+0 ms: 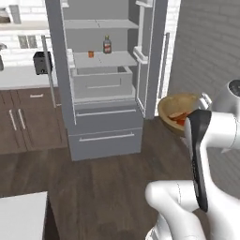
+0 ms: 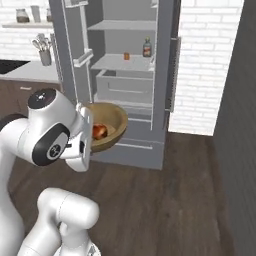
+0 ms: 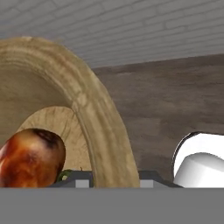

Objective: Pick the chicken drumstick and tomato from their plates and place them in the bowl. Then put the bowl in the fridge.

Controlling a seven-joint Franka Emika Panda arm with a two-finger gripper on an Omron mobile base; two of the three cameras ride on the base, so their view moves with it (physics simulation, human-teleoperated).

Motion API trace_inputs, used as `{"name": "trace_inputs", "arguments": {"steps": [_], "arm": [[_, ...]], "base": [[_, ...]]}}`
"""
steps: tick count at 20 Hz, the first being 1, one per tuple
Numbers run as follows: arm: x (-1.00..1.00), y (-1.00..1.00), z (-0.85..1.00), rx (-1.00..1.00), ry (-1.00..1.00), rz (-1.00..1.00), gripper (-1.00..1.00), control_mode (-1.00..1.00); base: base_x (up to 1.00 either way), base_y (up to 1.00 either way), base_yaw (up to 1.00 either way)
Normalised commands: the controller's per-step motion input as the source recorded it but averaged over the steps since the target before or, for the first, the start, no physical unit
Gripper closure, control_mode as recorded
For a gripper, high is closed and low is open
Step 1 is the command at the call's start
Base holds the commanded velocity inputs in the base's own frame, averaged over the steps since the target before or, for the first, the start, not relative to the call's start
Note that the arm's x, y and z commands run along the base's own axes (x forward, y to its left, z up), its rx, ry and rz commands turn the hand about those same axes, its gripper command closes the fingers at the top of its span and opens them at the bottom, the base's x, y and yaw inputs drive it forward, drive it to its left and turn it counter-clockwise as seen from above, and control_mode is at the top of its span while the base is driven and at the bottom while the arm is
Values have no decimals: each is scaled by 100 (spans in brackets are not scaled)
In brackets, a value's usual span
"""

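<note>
The pincer (image 3: pixel 109 175) is clamped on the rim of the bowl (image 2: pixel 107 125), held in the air before the open fridge (image 1: pixel 101 70) with the chicken drumstick (image 3: pixel 30 157) inside. The fridge step is underway; next, carry the bowl level onto a shelf.

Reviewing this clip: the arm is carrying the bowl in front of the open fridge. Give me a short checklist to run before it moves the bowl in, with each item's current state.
1. Grip: gripper shut on the rim of the deep tan-brown wooden bowl: ok.
2. Golden-brown chicken drumstick in the bowl: ok.
3. Small red tomato in the bowl: something red lies inside, but which food it is: cannot tell.
4. Tall grey fridge door open, pale shelves exposed: ok.
5. Free landing spot: the middle shelf holds a dark bottle and a small orange jar, with bare surface beside them: ok.
6. Bowl level: it is tilted in the base views: not ok.
</note>
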Motion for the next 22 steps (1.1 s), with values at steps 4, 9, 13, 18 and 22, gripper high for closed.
{"name": "trace_inputs", "arguments": {"steps": [4,9,13,18,22], "arm": [[0,0,0,0,0,0,100,100],[0,0,0,0,0,0,100,100],[0,0,0,0,0,0,100,100],[0,0,0,0,0,0,100,100],[0,0,0,0,0,0,100,100]], "base": [[100,21,-31],[100,16,-19],[100,64,-17],[100,68,-13],[87,45,2]]}}
